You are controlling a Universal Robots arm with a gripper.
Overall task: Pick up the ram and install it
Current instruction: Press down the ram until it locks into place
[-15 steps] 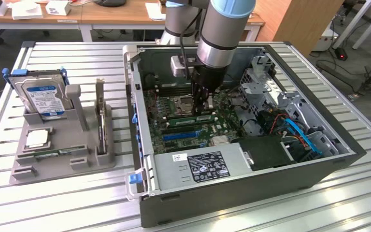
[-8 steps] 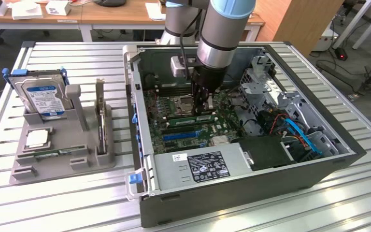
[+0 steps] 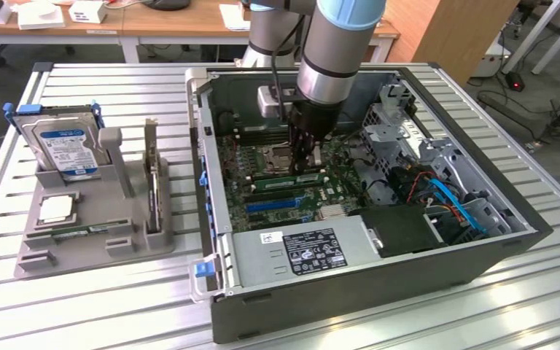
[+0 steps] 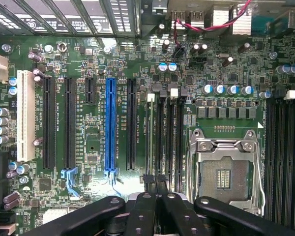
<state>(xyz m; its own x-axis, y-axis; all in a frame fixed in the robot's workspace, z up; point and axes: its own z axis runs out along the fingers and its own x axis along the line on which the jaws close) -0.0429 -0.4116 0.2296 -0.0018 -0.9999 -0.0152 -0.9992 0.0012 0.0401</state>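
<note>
My gripper (image 3: 305,169) reaches down into the open computer case (image 3: 358,306), over the motherboard. Its black fingers (image 4: 142,211) are pressed together, shut, with nothing showing between them. They stand at the near end of the black memory slots (image 4: 164,137), beside the empty processor socket (image 4: 225,177). In the exterior view a long thin green ram (image 3: 278,181) stands on edge in those slots, right under my fingertips. Whether the fingers touch it I cannot tell.
A grey holder (image 3: 95,244) on the slatted table at the exterior view's left carries a hard drive (image 3: 66,149), an upright expansion card (image 3: 151,175), a square silver processor (image 3: 56,209) and another thin green stick (image 3: 74,235). Cables and a drive cage crowd the case's right side.
</note>
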